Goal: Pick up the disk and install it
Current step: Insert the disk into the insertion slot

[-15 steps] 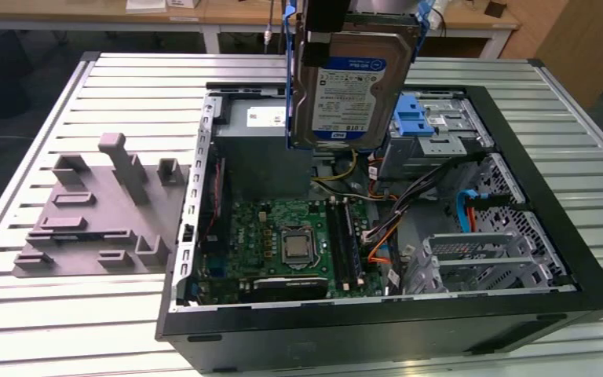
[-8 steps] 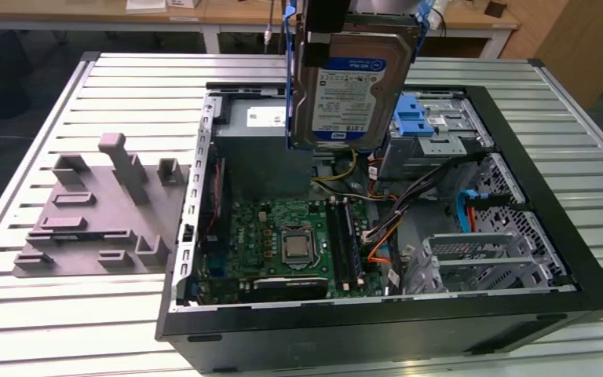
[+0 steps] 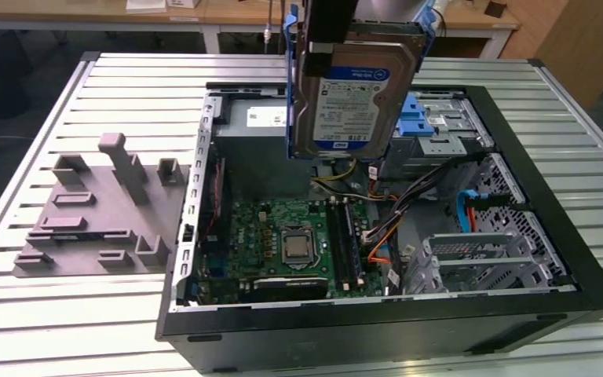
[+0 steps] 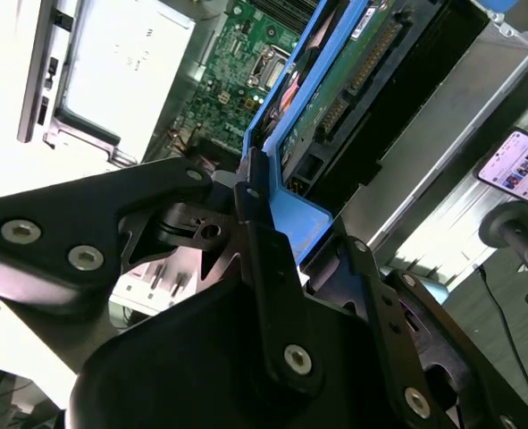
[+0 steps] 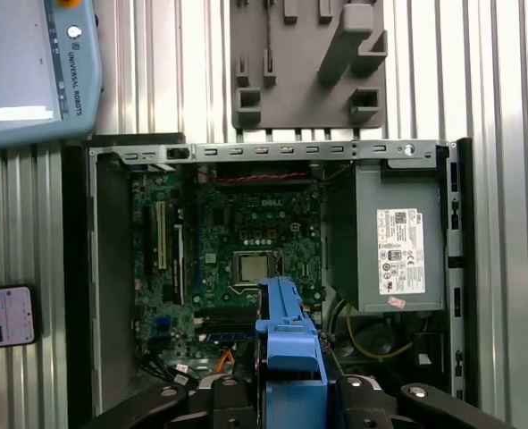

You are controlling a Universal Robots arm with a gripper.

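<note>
Gripper (image 4: 297,222) is clamped on the disk (image 3: 349,98), with the jaws pinching one short end of its blue frame (image 5: 289,344). The disk hangs on edge in the air, label side toward the exterior camera, and I see no contact with anything below. In the second wrist view its green board side and connector end are in sight, the connector end facing up on the gripper's side. In the exterior view the disk sits over the 12 o'clock part of the case, in front of the grey power supply box (image 5: 398,250) with the white sticker. Blue ridged tabs (image 3: 427,118) in the drive bay show just past the disk's edge, at about 1 o'clock in the case. The motherboard (image 3: 270,236) lies flat across the 7 o'clock half of the case, CPU socket (image 3: 296,245) near the middle, and loose cables (image 3: 391,228) run beside it. A perforated metal cage (image 3: 480,251) sits at 4 o'clock inside the case. The case rests on the slatted counter (image 3: 71,314), and a grey printed fixture (image 3: 103,212) lies at 9 o'clock from it, close to the case wall. The first wrist view also shows a phone (image 5: 4,315) and a teach pendant (image 5: 31,71) on the counter outside the case.
</note>
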